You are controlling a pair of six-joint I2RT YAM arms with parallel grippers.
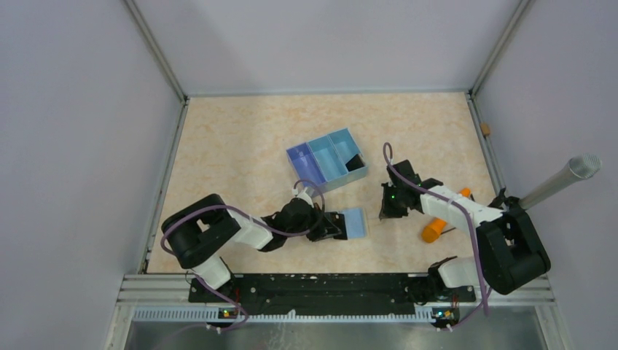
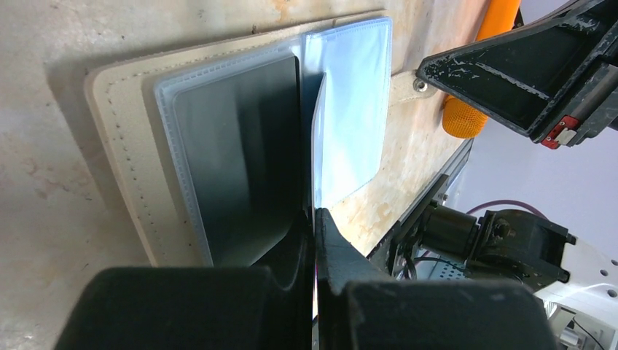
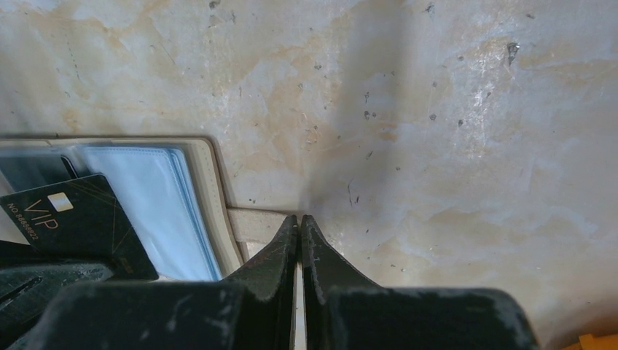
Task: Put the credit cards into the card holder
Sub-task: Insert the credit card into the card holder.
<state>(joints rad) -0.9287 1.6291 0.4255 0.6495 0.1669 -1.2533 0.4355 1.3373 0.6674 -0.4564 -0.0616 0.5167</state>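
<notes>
The left gripper (image 2: 315, 215) has its jaws pressed together at the clear sleeves of the one open beige card holder (image 2: 124, 146), mid-table. The right gripper (image 3: 299, 219), also closed, tips onto its strap tab (image 3: 251, 222). One black VIP card (image 3: 65, 219) shows over the sleeves. One blue three-compartment tray (image 1: 337, 179) stands behind.

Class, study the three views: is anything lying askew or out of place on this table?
Yes. In the right wrist view the black VIP card is held tilted in the left gripper over the open card holder, its edges not square with the clear sleeves. An orange object also lies loose further right, seemingly unrelated.
</notes>
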